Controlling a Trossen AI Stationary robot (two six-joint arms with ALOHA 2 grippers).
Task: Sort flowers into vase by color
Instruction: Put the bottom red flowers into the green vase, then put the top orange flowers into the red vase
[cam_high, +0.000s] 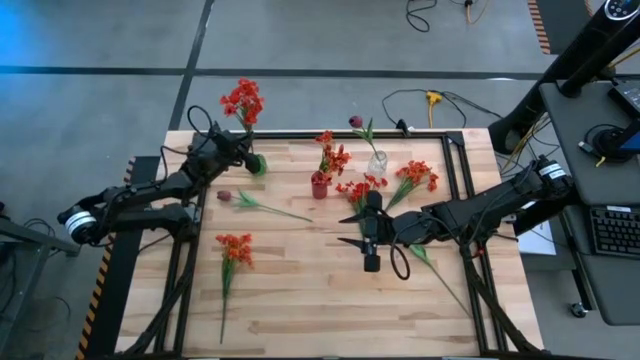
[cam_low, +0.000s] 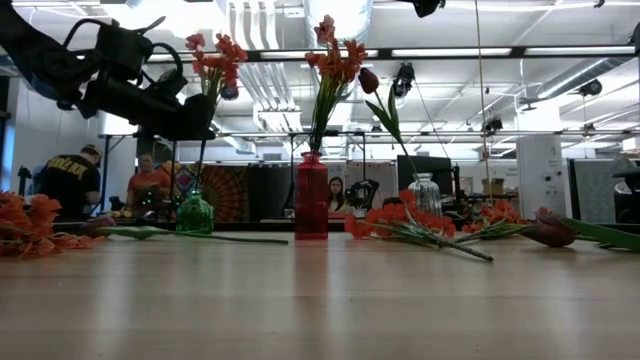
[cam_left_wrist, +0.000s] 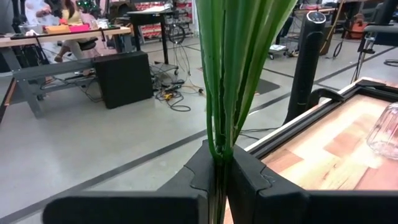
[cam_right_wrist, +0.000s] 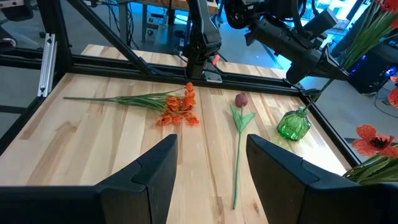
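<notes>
My left gripper (cam_high: 240, 152) is shut on the green stalks of a red flower bunch (cam_high: 243, 100) that stands in the green vase (cam_high: 257, 163) at the table's far left. A red vase (cam_high: 319, 185) holds orange-red flowers (cam_high: 333, 155). A clear vase (cam_high: 378, 163) holds a maroon tulip (cam_high: 356, 122). Lying flat on the table are two more maroon tulips (cam_high: 226, 196), an orange flower (cam_high: 235, 248) at the near left, and two orange bunches (cam_high: 360, 188) (cam_high: 418, 175). My right gripper (cam_high: 352, 230) hangs open and empty above the table's middle. My left gripper pinches the red bunch's green stalks (cam_left_wrist: 217, 146) between its two fingers (cam_left_wrist: 249, 177), a little above the vase's neck. The fingers come about level from the table's left and lie across the stalks. The bunch stands upright, its lower end (cam_right_wrist: 306, 102) in the green vase (cam_right_wrist: 293, 124).
One maroon tulip (cam_right_wrist: 241, 99) and the orange flower (cam_right_wrist: 180, 109) lie on the boards ahead of my right gripper (cam_right_wrist: 211, 162). A black frame (cam_high: 455, 160) borders the table. People (cam_low: 75, 180) sit in the room behind.
</notes>
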